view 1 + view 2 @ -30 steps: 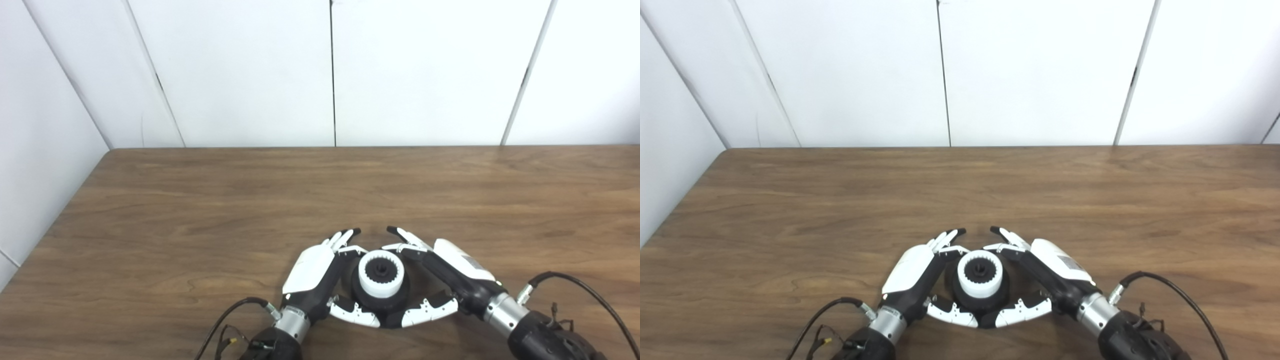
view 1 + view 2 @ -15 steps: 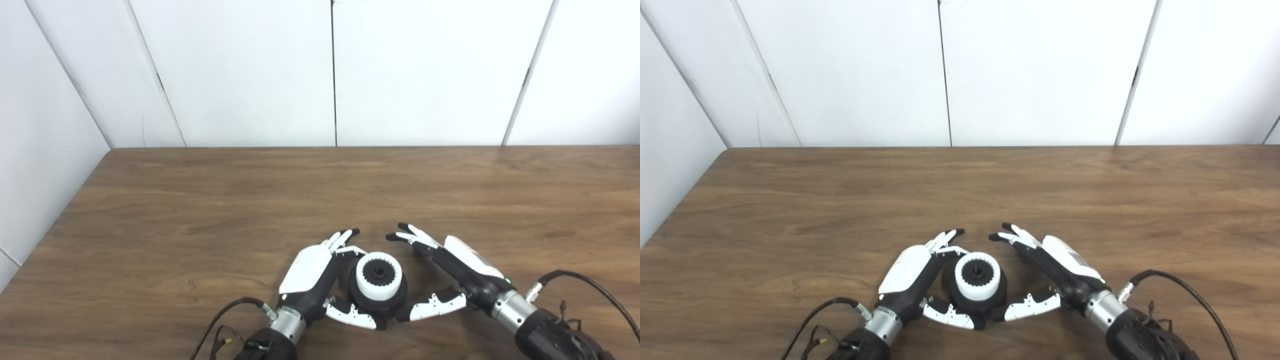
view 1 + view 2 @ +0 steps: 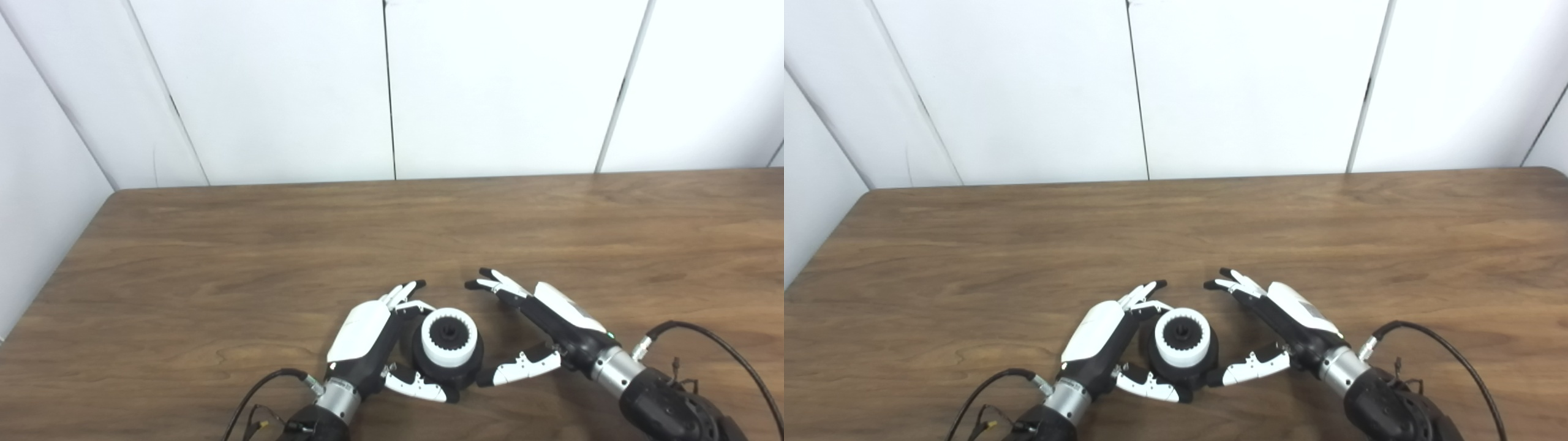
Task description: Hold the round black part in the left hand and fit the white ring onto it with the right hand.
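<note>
The round black part [image 3: 448, 361] sits on the wooden table [image 3: 245, 257] near its front edge, and everything else is easiest placed from it. The white ring [image 3: 449, 338] is already seated on top of it, a toothed white collar with a dark toothed hub showing through its middle. The left hand [image 3: 373, 343] is pressed against the part's left side: its fingers [image 3: 404, 295] curl round the far left of the ring, and its thumb lies along the near left of the base, touching it, so the hand is closed around the part and holding it. The right hand [image 3: 539, 324] stands to the right of the part with its grip spread wide and nothing in it (a strip of bare table shows between its palm and the ring). Its fingers [image 3: 490, 283] point left beyond the far right of the ring, clear of it, while the tip of its thumb reaches the part's near right edge; whether it actually touches there cannot be told. A black cable [image 3: 723, 349] loops from the right wrist, well to the right of the part, and another cable [image 3: 269, 383] trails from the left wrist.
</note>
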